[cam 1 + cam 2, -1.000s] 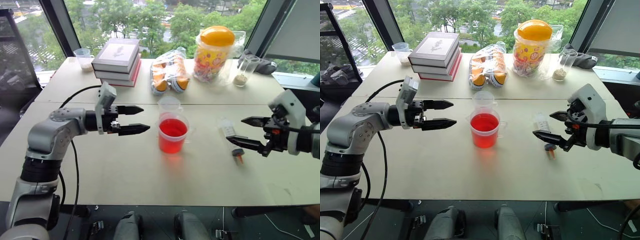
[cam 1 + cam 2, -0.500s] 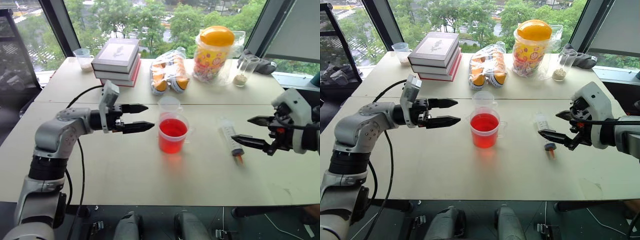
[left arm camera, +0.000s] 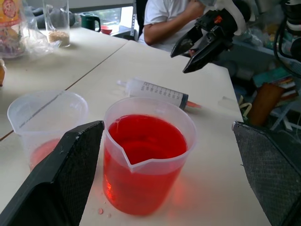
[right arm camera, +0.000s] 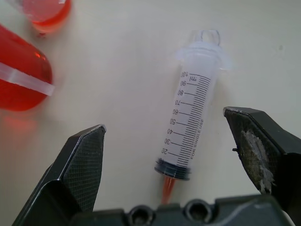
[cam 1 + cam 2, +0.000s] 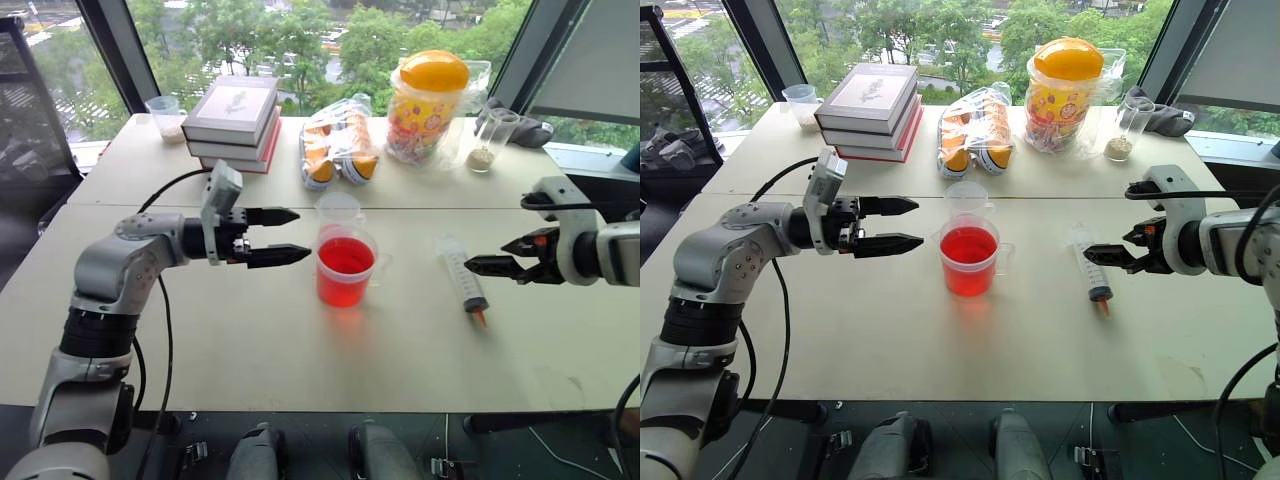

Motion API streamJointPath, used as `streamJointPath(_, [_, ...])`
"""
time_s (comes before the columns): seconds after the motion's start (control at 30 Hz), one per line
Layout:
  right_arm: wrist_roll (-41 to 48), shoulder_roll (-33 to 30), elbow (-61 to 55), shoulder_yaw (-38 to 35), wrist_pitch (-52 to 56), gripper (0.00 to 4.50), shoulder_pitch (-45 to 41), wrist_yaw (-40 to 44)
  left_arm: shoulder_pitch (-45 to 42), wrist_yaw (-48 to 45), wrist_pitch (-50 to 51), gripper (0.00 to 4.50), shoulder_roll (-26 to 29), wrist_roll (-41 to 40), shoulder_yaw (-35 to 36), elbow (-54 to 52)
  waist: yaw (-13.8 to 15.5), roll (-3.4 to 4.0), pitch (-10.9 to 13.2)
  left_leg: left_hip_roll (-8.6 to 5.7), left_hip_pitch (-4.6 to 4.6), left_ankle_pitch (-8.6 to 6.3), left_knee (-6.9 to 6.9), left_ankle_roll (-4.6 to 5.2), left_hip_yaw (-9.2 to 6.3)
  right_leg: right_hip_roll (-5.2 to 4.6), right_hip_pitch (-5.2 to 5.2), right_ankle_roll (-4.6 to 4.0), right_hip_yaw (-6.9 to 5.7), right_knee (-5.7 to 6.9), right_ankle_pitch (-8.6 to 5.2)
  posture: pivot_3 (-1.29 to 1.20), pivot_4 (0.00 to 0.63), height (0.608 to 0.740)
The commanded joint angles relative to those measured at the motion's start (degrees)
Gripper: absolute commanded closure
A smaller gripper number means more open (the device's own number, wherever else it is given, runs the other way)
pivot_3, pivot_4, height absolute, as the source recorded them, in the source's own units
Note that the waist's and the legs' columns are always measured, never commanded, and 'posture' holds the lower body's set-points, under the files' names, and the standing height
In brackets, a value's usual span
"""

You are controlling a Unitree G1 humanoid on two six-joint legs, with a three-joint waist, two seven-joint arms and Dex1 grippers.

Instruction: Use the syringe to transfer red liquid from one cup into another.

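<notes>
The syringe (image 5: 462, 275) lies flat on the table, plunger pushed in and orange tip toward me, right of the cups. My right gripper (image 4: 163, 120) hovers just over it, open, with a finger on either side of the barrel and touching nothing. The wider cup (image 5: 346, 267), handle to the right, is mostly full of red liquid (image 3: 146, 141). Just behind it stands the narrower cup (image 5: 338, 210) with a little red at its bottom. Left of the wide cup, my left gripper (image 5: 300, 234) is open and level, pointing at it.
Along the far side of the table stand a small cup with white contents (image 5: 167, 115), a stack of books (image 5: 235, 120), a snack bag (image 5: 338, 145), an orange-lidded jar (image 5: 430, 95) and a tall glass of grains (image 5: 490, 140). A person in white (image 3: 169, 19) sits beyond the table.
My right gripper has shifted right and dropped lower, rolling so that its fingers straddle the syringe, which is now uncovered. The left gripper has moved slightly right, toward the cups; both cups have stayed put.
</notes>
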Motion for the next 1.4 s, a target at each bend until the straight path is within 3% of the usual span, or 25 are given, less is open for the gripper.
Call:
streamJointPath(0.03, [-3.5,0.9,7.8,5.8,-1.1,0.10,-5.4,1.5,-0.5,-0.1,-0.2,0.00,0.5,-0.5,0.6,-2.0,-0.1,0.00,0.0,0.00,0.00,0.00,0.01,0.00,0.03,0.00,0.00,0.00,0.00,0.00,0.00,0.00,0.150,0.740])
streamJointPath(0.27, [-10.6,6.5,24.9,18.1,-4.6,0.10,-15.8,6.0,0.3,1.0,0.4,0.00,0.7,-0.9,1.2,-3.5,-0.1,0.01,0.0,0.00,-0.03,0.00,-0.02,0.01,0.10,0.02,-0.04,0.01,0.00,0.00,0.01,0.00,0.150,0.740])
streamJointPath(0.5, [-18.2,12.0,37.4,25.6,-9.1,0.10,-20.9,9.0,2.5,3.1,1.9,0.00,1.6,-1.9,2.4,-6.9,-0.1,0.01,0.0,0.00,-0.10,-0.03,-0.02,0.05,0.11,0.03,-0.08,0.03,-0.01,0.01,0.02,0.00,0.150,0.740])
streamJointPath(0.8, [-25.7,16.4,43.4,31.7,-13.5,0.10,-23.1,13.3,4.4,6.2,-0.1,0.00,-0.8,-1.6,2.1,-7.4,-0.2,0.02,0.0,-0.01,-0.12,-0.03,0.03,0.04,0.10,0.03,-0.06,0.06,-0.04,0.02,0.03,0.00,0.150,0.740])
streamJointPath(0.93, [-28.5,17.9,45.6,32.6,-15.3,1.27,-23.2,14.6,3.6,5.8,-1.0,0.00,-1.1,-1.2,1.9,-6.5,-0.3,0.01,0.0,-0.01,-0.08,-0.02,0.08,0.04,0.11,0.03,-0.02,0.05,-0.03,0.02,0.04,0.00,0.150,0.740])
streamJointPath(1.0, [-29.9,18.3,46.3,32.8,-16.0,2.39,-23.3,15.4,2.9,5.2,-2.0,0.00,-1.0,-0.6,1.6,-4.9,-0.3,0.01,0.0,0.00,-0.06,-0.02,0.07,0.04,0.11,0.04,-0.02,0.05,-0.03,0.04,0.04,0.00,0.150,0.740])
streamJointPath(1.07, [-30.6,18.5,46.7,31.9,-15.9,3.07,-23.4,15.7,2.2,4.9,-2.7,0.00,-1.1,-0.1,1.3,-3.8,-0.4,0.00,0.0,0.01,-0.03,-0.02,0.06,0.03,0.11,0.07,0.00,0.06,-0.03,0.04,0.04,0.00,0.150,0.740])
streamJointPath(1.2, [-31.3,17.9,45.6,27.8,-14.5,3.10,-23.7,14.6,1.0,3.8,-3.6,0.00,-1.1,0.5,0.8,-2.5,-0.3,0.01,0.0,0.01,-0.03,-0.02,0.06,0.03,0.12,0.06,0.00,0.06,-0.03,0.05,0.04,0.00,0.150,0.740])
streamJointPath(1.4, [-24.3,19.4,22.3,1.7,-17.6,3.10,-20.1,6.9,-2.4,1.3,-4.5,0.00,-0.6,1.7,0.2,1.2,0.0,0.08,0.0,0.01,-0.13,-0.02,-0.04,0.03,0.14,0.06,-0.16,0.24,-0.03,0.09,0.14,0.00,0.150,0.740])
